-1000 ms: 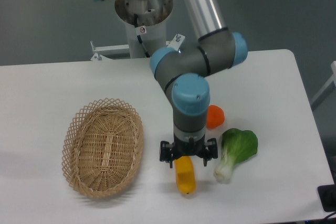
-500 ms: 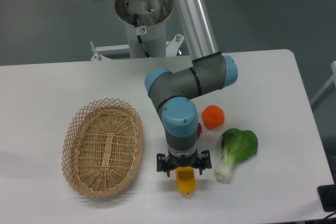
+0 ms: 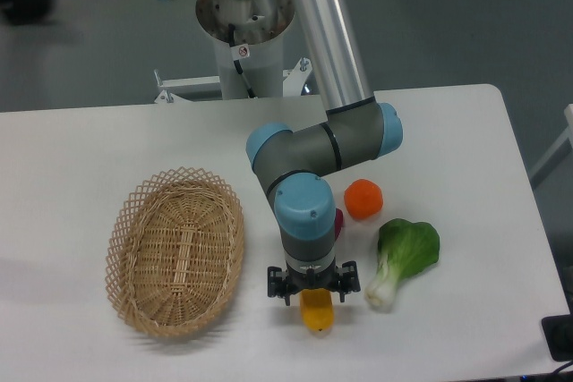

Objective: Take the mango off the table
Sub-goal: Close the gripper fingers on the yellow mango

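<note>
We see the jaws (image 3: 312, 293) lowered further, straddling the smooth yellow-orange oval mango (image 3: 316, 311) at 6 o'clock on the white counter (image 3: 466, 221) — still spread, not yet clamped.

Floor (image 3: 89, 51) behind was plain grey-blue, pretty evenly lit. There was some blurry dark thing (image 3: 27, 6) way off at the far-left edge, can't tell what.

Bright, even overhead light washes the white table (image 3: 107, 149) almost flat, so shadows are faint: a soft grey smudge lies at its left edge and thin dark rims sit under the basket (image 3: 175, 250) and the arm. The picture is slightly soft overall, and a dark shape at the top left corner is blurred.
</note>
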{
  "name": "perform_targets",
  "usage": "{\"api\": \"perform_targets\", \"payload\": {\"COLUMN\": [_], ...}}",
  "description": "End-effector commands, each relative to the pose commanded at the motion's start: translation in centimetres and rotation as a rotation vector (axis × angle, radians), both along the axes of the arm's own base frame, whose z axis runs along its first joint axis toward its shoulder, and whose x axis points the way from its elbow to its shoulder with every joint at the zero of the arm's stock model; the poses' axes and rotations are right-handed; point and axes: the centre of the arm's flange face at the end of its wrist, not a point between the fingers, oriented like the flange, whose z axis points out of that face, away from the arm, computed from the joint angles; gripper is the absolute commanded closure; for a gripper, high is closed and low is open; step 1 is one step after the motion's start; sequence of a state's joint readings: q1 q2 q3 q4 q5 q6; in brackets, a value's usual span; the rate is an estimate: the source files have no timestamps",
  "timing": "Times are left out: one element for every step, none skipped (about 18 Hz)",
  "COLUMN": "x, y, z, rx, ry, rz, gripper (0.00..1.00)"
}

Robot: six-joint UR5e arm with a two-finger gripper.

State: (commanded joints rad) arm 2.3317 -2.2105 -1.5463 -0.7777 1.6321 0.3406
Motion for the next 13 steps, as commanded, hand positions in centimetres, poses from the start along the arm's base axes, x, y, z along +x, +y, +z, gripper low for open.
{"api": "perform_targets", "payload": {"x": [-0.1,0.0,0.0,0.0,-0.1,-0.1,0.0,-0.1,-0.1,-0.2,-0.3,-0.4,-0.4], "y": [0.0,0.1,0.1,0.1,0.0,0.0,0.1,0.1,0.1,0.2,0.2,0.2,0.2], "z": [0.1,0.2,0.2,0.2,0.2,0.3,0.4,0.6,0.7,0.9,1.0,1.2,1.4], "rx": [0.001,0.004,0.004,0.004,0.004,0.005,0.006,0.009,0.009,0.01,0.01,0.01,0.011], "ry": [0.003,0.006,0.006,0.006,0.007,0.008,0.009,0.011,0.012,0.017,0.023,0.027,0.03], "rz": [0.0,-0.001,-0.001,-0.001,-0.001,-0.001,-0.003,-0.001,-0.003,-0.004,-0.003,-0.002,-0.002], "gripper": [0.27,0.34,0.37,0.39,0.41,0.42,0.48,0.52,0.54,0.56,0.57,0.57,0.58]}}
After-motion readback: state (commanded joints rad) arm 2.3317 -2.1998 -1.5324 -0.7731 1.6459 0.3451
